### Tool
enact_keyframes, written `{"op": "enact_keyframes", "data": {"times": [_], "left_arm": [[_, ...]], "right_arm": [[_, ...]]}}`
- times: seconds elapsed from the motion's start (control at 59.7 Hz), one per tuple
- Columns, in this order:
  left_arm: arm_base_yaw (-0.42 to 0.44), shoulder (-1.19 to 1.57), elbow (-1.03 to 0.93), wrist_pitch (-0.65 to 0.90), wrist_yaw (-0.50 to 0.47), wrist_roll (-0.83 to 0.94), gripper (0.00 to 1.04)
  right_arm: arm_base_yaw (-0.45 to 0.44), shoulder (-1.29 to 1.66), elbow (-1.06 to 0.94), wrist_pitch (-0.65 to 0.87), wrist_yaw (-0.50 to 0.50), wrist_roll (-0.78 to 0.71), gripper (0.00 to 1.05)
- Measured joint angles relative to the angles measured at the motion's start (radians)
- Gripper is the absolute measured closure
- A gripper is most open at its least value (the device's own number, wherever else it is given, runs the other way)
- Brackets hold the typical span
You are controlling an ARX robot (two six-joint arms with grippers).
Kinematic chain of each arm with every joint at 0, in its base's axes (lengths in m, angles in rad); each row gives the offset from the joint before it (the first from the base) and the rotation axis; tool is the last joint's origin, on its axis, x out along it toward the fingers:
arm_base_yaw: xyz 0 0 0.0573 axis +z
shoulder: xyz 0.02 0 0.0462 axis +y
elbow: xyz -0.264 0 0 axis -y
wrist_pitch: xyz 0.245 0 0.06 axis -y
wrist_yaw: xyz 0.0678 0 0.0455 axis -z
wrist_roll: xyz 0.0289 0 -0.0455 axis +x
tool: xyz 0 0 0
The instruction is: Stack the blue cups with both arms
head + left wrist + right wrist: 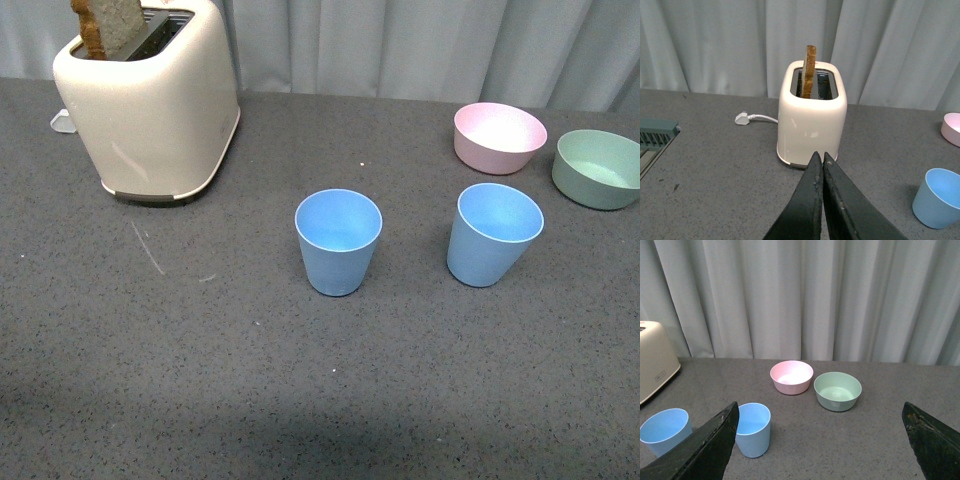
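Now, our notes. Tabletop (200, 380) grey, carries everything. Toaster (150, 110) far left. Left gripper (821, 156) clenched, jaws together, nothing held, pointing at toaster. Right gripper (820, 407) released, jaws wide, empty, facing bowls. Green bowl (598, 168) and pink bowl (499, 137) far right, side by side. Blue cups upright, apart: centre cup (338, 242) mid-tabletop, right cup (493, 234) near pink bowl. Risks we judge: left gripper arriving unopened would knock centre cup over; right gripper may bump pink bowl; off-centre pinch may tip a cup that looks light.
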Motion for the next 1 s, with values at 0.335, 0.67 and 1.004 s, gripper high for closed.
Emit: {"op": "enact_keyframes", "data": {"times": [0.335,0.67,1.004], "left_arm": [[0.001,-0.245,-0.001,-0.221,0.000,0.000,1.01],[0.001,-0.417,-0.001,-0.385,-0.001,0.000,1.01],[0.001,-0.550,-0.001,-0.518,-0.001,0.000,1.01]], "right_arm": [[0.000,0.000,0.000,0.000,0.000,0.000,0.10],[0.000,0.000,0.000,0.000,0.000,0.000,0.10],[0.000,0.000,0.000,0.000,0.000,0.000,0.10]]}}
